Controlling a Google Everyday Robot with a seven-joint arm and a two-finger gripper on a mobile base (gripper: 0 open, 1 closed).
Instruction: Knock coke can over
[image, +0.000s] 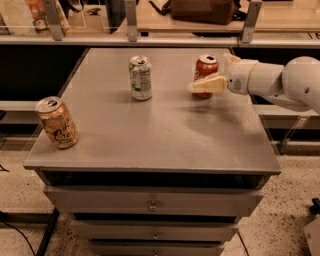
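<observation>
The coke can (205, 67) stands upright, long axis vertical, near the far right corner of the bench (165, 130). My tool (210, 75) reaches in level from the right edge. It is spread apart and grips nothing. One finger (207, 85) lies across the can's lower front, and the other shows just right of its top. I cannot tell whether the front finger touches the can. The can lies on the far side of that finger, so I judge a push toward the far edge would tip it. The white-and-green can (140, 77) stands well apart toward the left, and the orange-tan can (56, 122) sits at the near left corner.
</observation>
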